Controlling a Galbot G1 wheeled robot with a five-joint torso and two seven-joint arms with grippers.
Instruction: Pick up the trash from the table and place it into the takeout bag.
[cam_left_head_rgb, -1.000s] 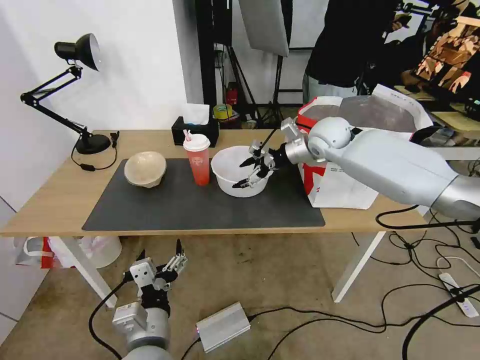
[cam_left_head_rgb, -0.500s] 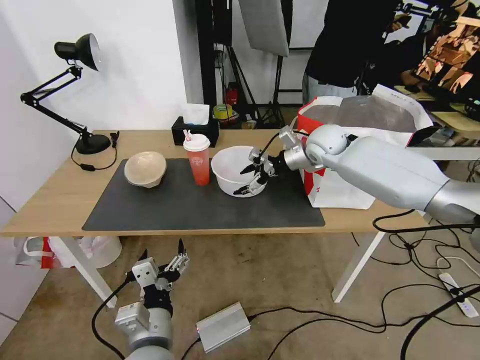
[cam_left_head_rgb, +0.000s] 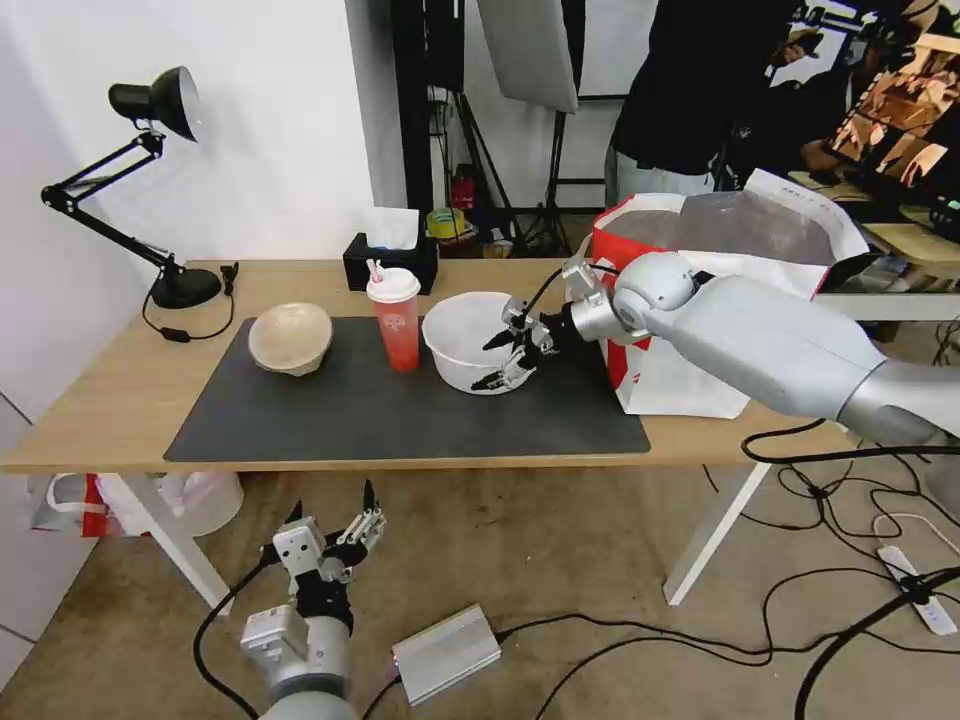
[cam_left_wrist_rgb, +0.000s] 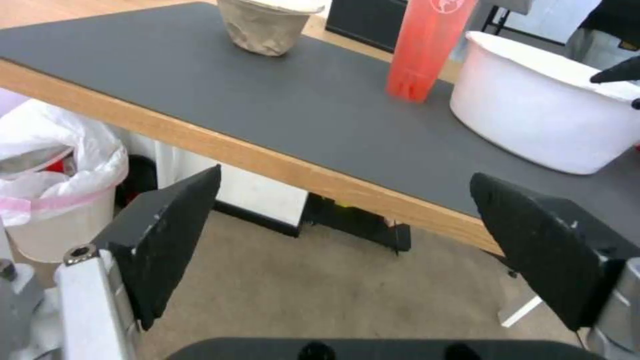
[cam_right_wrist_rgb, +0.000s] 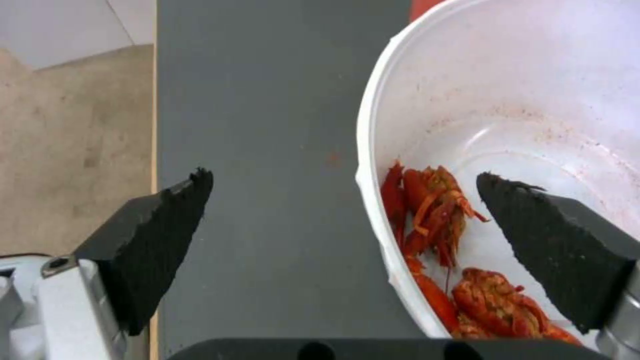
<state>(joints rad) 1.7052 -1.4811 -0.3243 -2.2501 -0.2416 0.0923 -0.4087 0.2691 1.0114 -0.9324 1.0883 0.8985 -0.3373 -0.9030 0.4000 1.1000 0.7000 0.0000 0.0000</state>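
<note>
Long light-wood tabletop with a dark grey rectangular mat, seen from the robot's head. On the mat, left to right: small beige paper-pulp bowl, red translucent drink cup with white lid and straw, large white plastic bowl. Boxy white and red takeout bag with foil lining standing open at the right end, just beside the white bowl. Right gripper at the bowl's near-right rim, fingers spread wide, one finger inside the bowl and the other outside over the mat, the wall between them and not yet pinched. Red crayfish shells lying in the bowl's bottom. Left gripper parked low in front of the tabletop, above the floor, fingers apart and holding nothing. Best handled, in all likelihood, by sinking lower over the rim before closing, gripping firmly on the thin flexible wall, and lifting level to keep the shells from spilling.
</note>
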